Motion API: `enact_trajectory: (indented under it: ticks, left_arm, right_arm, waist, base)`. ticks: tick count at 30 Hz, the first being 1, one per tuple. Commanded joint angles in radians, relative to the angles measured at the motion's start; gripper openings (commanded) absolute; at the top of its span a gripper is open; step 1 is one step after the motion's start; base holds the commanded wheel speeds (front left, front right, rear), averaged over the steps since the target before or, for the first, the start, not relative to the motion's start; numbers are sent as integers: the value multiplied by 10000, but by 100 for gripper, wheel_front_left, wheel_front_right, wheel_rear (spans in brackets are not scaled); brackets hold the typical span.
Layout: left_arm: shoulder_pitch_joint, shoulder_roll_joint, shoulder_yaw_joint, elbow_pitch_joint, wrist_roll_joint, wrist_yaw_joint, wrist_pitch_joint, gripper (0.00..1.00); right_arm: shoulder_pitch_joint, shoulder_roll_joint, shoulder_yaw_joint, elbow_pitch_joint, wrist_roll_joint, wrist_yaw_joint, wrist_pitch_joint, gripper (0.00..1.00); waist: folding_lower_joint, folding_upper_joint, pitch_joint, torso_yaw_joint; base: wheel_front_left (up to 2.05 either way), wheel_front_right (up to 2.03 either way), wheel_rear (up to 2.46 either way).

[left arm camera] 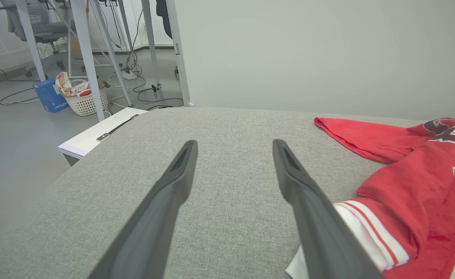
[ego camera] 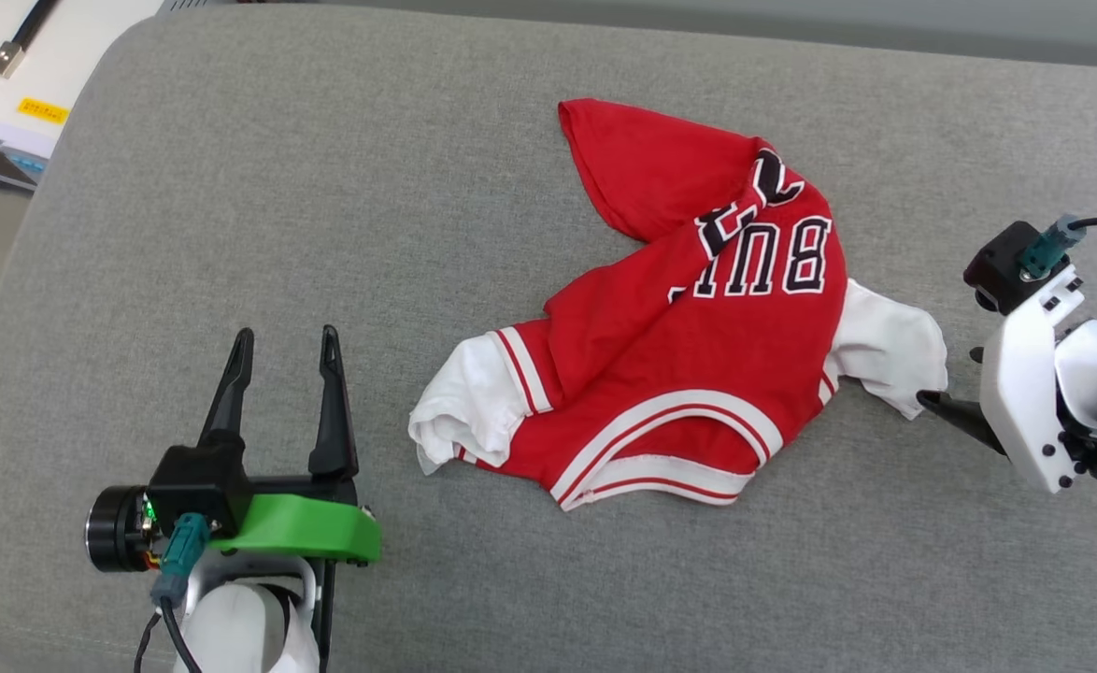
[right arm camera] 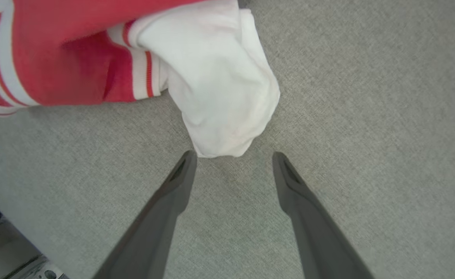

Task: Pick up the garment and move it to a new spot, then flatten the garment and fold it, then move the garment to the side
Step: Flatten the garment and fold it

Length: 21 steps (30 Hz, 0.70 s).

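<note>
Just beyond the spread right end effector (right arm camera: pixel 234 153) lies the garment (right arm camera: pixel 95 58)

Red shirt (ego camera: pixel 698 374) lies crumpled on a grey, cloth-covered bench (ego camera: pixel 324 187), right of the middle and well in from the far edge. Its striped collar (ego camera: pixel 661 477) faces the near edge, while a folded red flap (ego camera: pixel 642 164) reaches toward the far edge. The black "BULLS" print (ego camera: pixel 763 257) shows face up, partly creased over. One white sleeve (ego camera: pixel 460 402) spreads toward the left edge, the other sleeve (ego camera: pixel 890 350) toward the right. The bench's far-left corner (ego camera: pixel 128 47) is rounded.
</note>
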Motion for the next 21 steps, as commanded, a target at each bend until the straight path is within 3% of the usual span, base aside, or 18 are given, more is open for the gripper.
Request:
enact_trajectory:
  ticks: [1, 10, 11, 12, 21]
  left_arm:
    - [-190, -32, -30, 2, -35, 81, -59, 100]
    - [-375, -32, -155, 75, -100, 225, -59, 100]
    - [-354, -32, -136, 84, -93, 238, -59, 100]
    - [-325, -32, -113, 101, -79, 246, -59, 100]
    - [-18, -32, 86, 275, 54, 165, -59, 100]
  right_arm:
    - [-173, 182, 104, 274, -97, -7, -108, 100]
    - [-2, 799, 1613, 2082, -284, -7, -677, 100]
    - [-10, 846, 1690, 2134, -243, -7, -852, 41]
    - [-48, 880, 1772, 2166, -219, -7, -1119, 0]
    - [-415, 416, 1431, 1143, -118, -7, -3713, 0]
  waist:
    - [0, -1, 393, 231]
    - [0, -1, 647, 328]
    - [0, -1, 615, 292]
    - [0, -1, 565, 251]
    - [0, -1, -452, -107]
  base:
    - [0, 0, 0]
    - [0, 0, 0]
    - [0, 0, 0]
    - [0, 0, 0]
    - [0, 0, 0]
